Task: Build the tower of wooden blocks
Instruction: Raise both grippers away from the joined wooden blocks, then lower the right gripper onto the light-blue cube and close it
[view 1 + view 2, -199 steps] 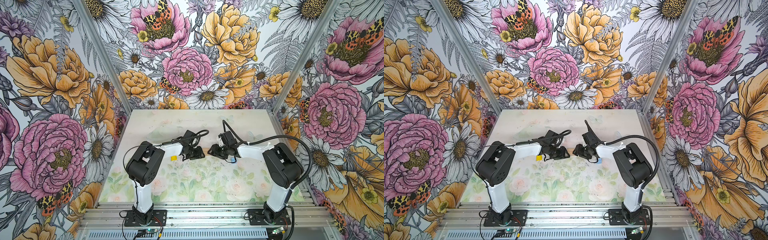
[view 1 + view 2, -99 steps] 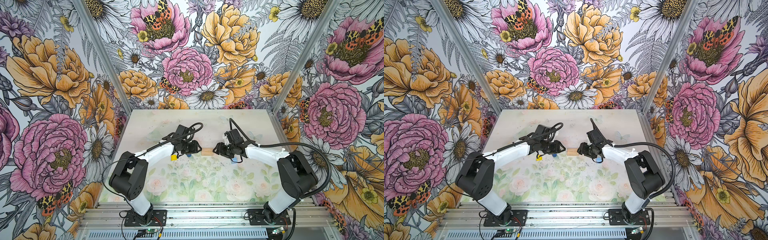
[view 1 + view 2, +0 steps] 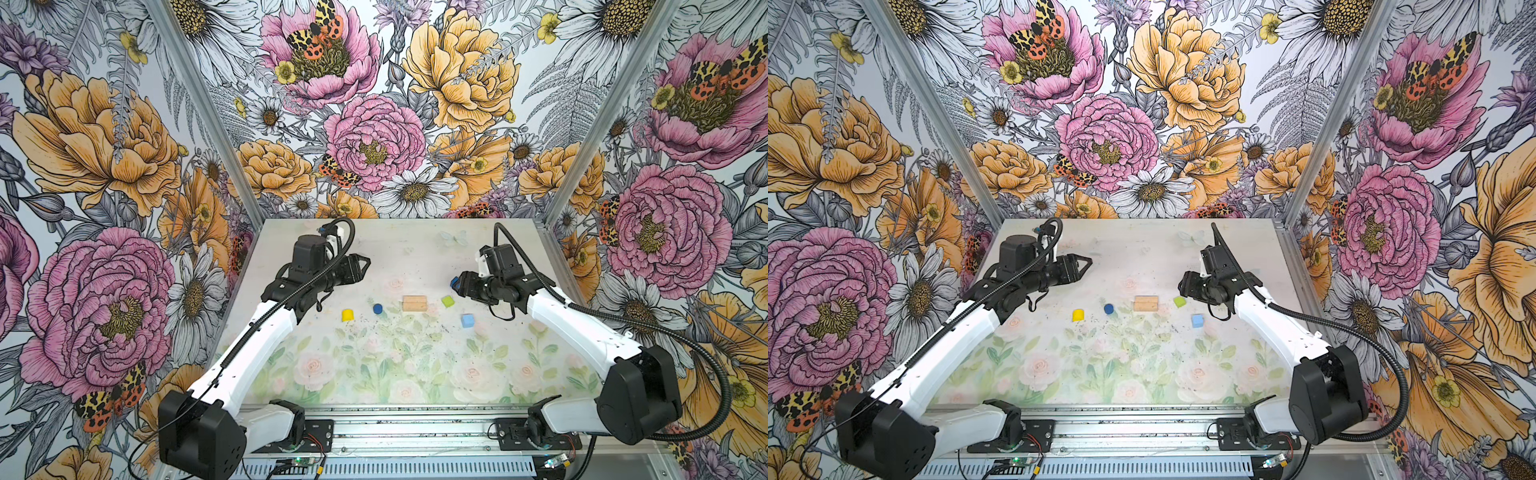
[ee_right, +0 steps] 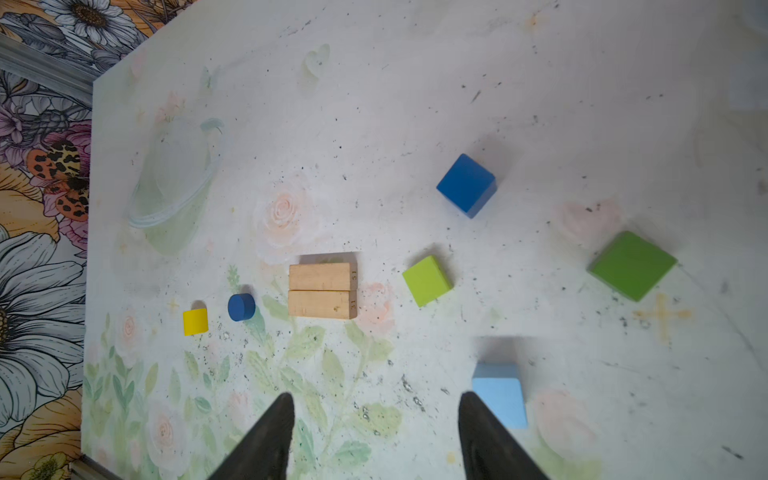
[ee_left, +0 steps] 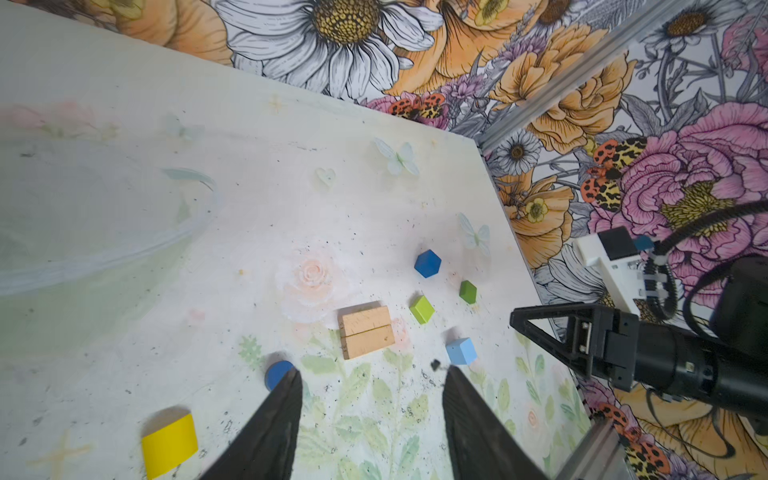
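In both top views I see the blocks lying in a loose row across the middle of the table (image 3: pixel 395 245). From left to right there is the yellow block (image 3: pixel 348 314), the round blue block (image 3: pixel 377 308), the tan bars (image 3: pixel 414 303), the light green cube (image 3: pixel 447 301) and the light blue cube (image 3: pixel 467 320). The light blue cube sits a bit nearer the front edge. The left gripper (image 3: pixel 363 266) is behind the row on the left side. The right gripper (image 3: pixel 455 284) is on the right, near the light green cube. From up here I cannot tell how wide the jaws are.

In the left wrist view, the left gripper (image 5: pixel 372 370) has its jaws spread apart, with only table between them. One finger (image 5: pixel 274 428) hides a bit of the round blue block (image 5: pixel 277 372). The tan bars (image 5: pixel 366 330) lie flat side by side, touching along their long sides. The dark blue cube (image 5: pixel 427 263) and the dark green cube (image 5: pixel 468 291) lie near the light green cube (image 5: pixel 422 309).

In the right wrist view, the right gripper (image 4: pixel 376 399) has its jaws spread too, pinching nothing. The light blue cube (image 4: pixel 498 395) shows just beside one finger (image 4: pixel 486 449). The dark green cube (image 4: pixel 631 265) lies well apart from the tan bars (image 4: pixel 323 290). Every block I see sits on the table, none on top of another.
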You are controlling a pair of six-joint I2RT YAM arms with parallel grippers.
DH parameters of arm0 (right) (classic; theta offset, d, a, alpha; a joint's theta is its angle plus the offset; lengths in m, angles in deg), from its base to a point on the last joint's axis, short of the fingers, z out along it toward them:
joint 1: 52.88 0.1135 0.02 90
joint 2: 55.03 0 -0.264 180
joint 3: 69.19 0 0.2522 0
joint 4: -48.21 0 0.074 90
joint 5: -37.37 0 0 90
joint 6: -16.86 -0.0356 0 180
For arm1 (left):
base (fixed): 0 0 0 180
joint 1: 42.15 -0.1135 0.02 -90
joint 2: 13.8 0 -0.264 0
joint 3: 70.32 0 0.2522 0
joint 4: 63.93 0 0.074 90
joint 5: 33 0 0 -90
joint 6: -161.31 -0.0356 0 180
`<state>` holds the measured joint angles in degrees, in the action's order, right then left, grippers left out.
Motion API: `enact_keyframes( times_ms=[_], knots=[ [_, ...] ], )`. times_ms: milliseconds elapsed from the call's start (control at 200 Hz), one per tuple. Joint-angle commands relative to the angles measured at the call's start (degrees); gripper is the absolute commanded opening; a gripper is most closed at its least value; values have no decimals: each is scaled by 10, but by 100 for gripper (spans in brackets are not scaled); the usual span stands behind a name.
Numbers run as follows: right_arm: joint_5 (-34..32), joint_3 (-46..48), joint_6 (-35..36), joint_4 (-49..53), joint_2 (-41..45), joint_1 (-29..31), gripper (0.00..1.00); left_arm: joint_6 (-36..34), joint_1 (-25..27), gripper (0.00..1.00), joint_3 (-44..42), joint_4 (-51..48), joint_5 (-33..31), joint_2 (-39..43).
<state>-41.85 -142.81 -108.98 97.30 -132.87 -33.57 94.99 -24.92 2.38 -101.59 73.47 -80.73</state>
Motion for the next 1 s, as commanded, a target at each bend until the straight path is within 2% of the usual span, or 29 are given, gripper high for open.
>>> enact_keyframes(
  times_ms=[0,160,360,590,996],
  knots=[
    [-36,-2,21,46,32,-8,66,-16,-16,61,-32,6,-45,39],
    [-52,40,25,48,46,-12,66,-7,-29,68,-92,46,-58,103],
    [-86,87,5,47,47,-12,67,-4,-30,70,-144,81,-106,158],
    [-91,92,1,48,70,-13,67,-6,-31,71,-150,83,-117,167],
    [-94,99,-6,48,58,-12,69,-6,-31,71,-156,84,-121,170]
  ],
)
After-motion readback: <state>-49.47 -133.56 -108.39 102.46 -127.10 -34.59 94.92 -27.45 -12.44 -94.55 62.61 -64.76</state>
